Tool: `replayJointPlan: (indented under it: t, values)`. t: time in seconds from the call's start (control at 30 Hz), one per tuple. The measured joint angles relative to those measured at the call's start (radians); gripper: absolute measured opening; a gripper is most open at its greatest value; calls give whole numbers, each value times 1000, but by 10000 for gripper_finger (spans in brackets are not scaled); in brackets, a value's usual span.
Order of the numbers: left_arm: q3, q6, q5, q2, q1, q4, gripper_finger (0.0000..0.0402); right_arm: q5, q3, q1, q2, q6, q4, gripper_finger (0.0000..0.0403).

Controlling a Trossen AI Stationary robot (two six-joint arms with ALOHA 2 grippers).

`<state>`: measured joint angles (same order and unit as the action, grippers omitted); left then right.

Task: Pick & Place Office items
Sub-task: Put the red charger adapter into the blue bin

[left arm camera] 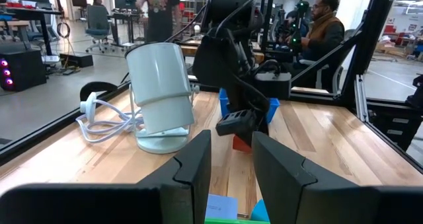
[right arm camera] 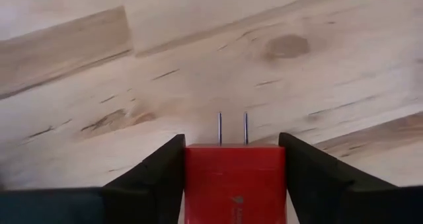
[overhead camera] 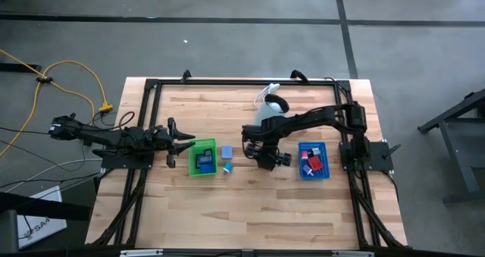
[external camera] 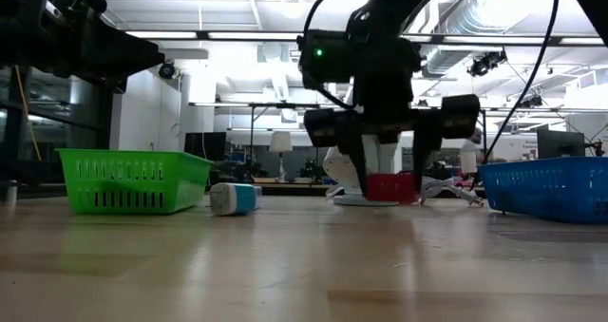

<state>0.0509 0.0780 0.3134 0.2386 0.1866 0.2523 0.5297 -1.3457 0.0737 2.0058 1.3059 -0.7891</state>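
Bare wooden tabletop (right arm camera: 198, 59) is seen beneath a red plug-in charger (right arm camera: 234, 181), rigid, light, clamped flat-sided by the right gripper (right arm camera: 231, 168) left of the blue tray (overhead camera: 314, 160).

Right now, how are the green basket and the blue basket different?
The green slotted plastic basket sits near the waiting left arm; the blue slotted plastic basket sits on the right side of the table. The green one holds a dark blue item; the blue one holds red and white pieces. Both are rectangular trays lying flat on the wooden table.
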Motion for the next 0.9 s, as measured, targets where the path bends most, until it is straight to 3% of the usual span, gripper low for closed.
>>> replayJointPlan:
  t: [0.37, 0.53, 0.9]
  values:
    - [0, 0, 0, 1, 0, 0, 103, -57, 0, -22, -100, -48, -82, 218]
    - [0, 0, 0, 1, 0, 0, 103, -56, 0, -23, -135, -47, -156, 204]
    - [0, 0, 0, 1, 0, 0, 103, -52, 1, -7, -205, -56, -291, 218]
